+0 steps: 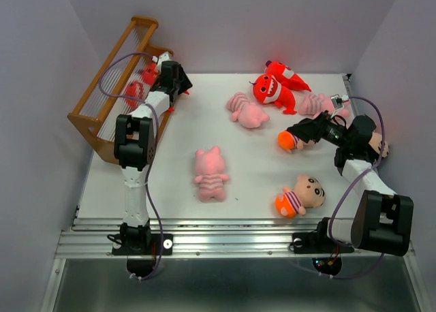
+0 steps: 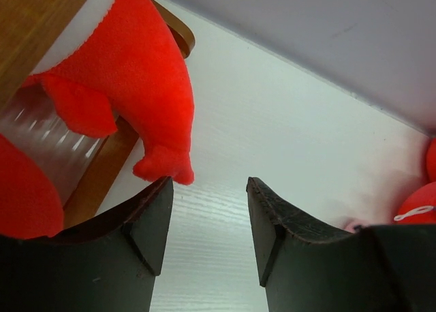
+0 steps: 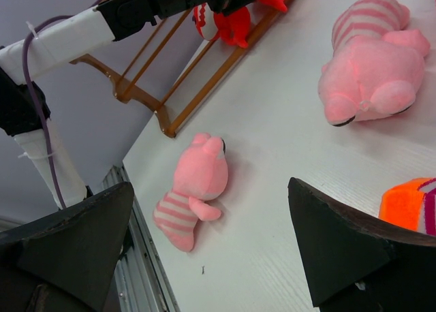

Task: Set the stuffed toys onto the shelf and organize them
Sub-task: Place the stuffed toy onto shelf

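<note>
The brown shelf (image 1: 102,97) leans at the far left, with two red monsters (image 1: 139,87) on it. My left gripper (image 1: 181,86) is open and empty just right of them; the left wrist view shows the gripper (image 2: 208,186) below a red monster (image 2: 129,73) on the shelf (image 2: 34,26). Two more red monsters (image 1: 272,87) lie at the back. Pink pigs lie at centre (image 1: 211,174), at the back (image 1: 246,110) and back right (image 1: 320,104). My right gripper (image 1: 300,131) is open over a boy doll (image 1: 289,141). Another doll (image 1: 300,195) lies near the front.
A third doll's head (image 1: 379,147) shows behind the right arm. In the right wrist view, the gripper (image 3: 211,189) frames the centre pig (image 3: 194,189), with a pig (image 3: 371,73) and the doll's orange bottom (image 3: 407,201) at right. Purple walls enclose the white table (image 1: 170,182).
</note>
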`<state>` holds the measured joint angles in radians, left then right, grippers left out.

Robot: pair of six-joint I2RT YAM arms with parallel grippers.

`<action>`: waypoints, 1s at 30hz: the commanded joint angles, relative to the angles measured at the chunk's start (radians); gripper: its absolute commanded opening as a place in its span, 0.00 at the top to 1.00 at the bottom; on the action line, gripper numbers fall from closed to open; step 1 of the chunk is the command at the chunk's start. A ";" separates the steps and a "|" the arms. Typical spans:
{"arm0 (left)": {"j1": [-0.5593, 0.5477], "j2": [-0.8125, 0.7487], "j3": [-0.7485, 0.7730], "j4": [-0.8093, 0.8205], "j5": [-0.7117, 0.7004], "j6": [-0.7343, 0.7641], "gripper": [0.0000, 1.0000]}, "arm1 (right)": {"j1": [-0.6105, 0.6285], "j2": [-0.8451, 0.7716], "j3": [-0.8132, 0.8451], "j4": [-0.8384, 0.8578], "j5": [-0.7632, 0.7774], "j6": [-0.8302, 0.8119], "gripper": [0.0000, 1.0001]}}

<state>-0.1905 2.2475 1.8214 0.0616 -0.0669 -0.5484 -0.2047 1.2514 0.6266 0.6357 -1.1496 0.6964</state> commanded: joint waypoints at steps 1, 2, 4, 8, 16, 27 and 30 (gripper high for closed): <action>0.007 -0.095 -0.023 0.009 0.062 0.073 0.42 | -0.009 -0.015 0.027 0.032 -0.012 -0.006 0.00; 0.003 -0.097 -0.025 0.004 0.062 0.083 0.42 | -0.009 -0.015 0.027 0.032 -0.012 -0.005 0.00; -0.004 -0.103 -0.030 -0.020 0.053 0.103 0.42 | -0.009 -0.012 0.027 0.033 -0.012 -0.008 0.00; -0.021 -0.120 -0.056 -0.060 -0.036 0.116 0.42 | -0.009 -0.014 0.027 0.033 -0.013 -0.008 0.00; -0.055 -0.131 -0.077 -0.117 -0.203 0.152 0.41 | -0.009 -0.012 0.027 0.033 -0.016 -0.006 0.00; -0.109 -0.147 -0.114 -0.155 -0.401 0.174 0.41 | -0.009 -0.012 0.027 0.033 -0.018 -0.008 0.00; -0.115 -0.151 -0.126 -0.170 -0.461 0.141 0.41 | -0.009 -0.012 0.027 0.033 -0.016 -0.006 0.00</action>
<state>-0.2958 2.1822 1.7142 -0.0914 -0.4065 -0.3901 -0.2047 1.2514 0.6266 0.6361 -1.1526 0.6960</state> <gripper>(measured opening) 0.590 0.998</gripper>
